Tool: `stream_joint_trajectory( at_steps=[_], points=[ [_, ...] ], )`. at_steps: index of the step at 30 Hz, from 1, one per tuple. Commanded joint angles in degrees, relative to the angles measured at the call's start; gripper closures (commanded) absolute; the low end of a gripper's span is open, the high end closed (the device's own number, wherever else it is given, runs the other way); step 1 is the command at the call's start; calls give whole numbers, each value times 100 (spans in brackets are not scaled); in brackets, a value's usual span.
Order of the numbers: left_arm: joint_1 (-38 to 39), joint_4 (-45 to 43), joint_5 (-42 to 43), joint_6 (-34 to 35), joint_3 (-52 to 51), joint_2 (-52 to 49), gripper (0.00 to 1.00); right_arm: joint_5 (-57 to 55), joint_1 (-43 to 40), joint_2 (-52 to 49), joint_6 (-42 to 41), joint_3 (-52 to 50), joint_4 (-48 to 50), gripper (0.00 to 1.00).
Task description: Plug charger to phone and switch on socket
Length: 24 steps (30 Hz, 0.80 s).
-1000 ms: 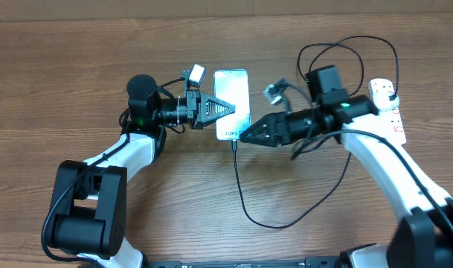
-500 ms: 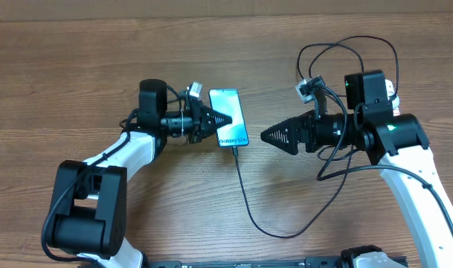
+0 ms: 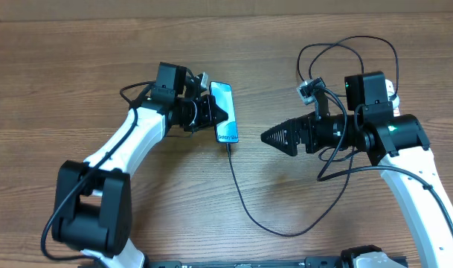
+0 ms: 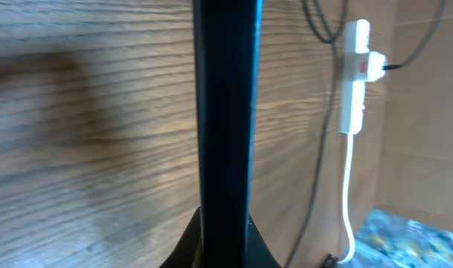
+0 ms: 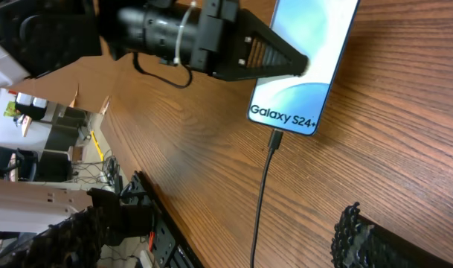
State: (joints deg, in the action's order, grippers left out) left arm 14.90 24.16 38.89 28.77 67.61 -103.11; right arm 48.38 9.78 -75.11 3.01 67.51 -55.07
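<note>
Phone gripped, cable in
Left gripper (image 3: pixel 215 114) clamps the phone (image 3: pixel 225 97); charger (image 3: pixel 245 201) seemingly seated; right gripper (image 3: pixel 269 136), right of the phone, gapes.

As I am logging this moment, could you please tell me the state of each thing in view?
phone: screen lit, held tilted above the table.
charger: tip in the phone's short edge, cable slack on the table.
socket: a plug in it; switch position unreadable.
left gripper: shut on the phone.
right gripper: open, empty, apart from the phone.
</note>
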Motion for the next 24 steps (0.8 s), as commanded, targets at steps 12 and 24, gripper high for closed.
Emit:
stream_joint_trajectory(
  at_steps=[12, 24],
  points=[
    [-9, 240, -57, -308, 483, -1228, 96, -190, -11, 85, 31, 114, -133, 0],
    [-9, 835, -1008, -306, 481, -1228, 49, -210, -11, 85, 31, 114, -210, 0]
  ],
)
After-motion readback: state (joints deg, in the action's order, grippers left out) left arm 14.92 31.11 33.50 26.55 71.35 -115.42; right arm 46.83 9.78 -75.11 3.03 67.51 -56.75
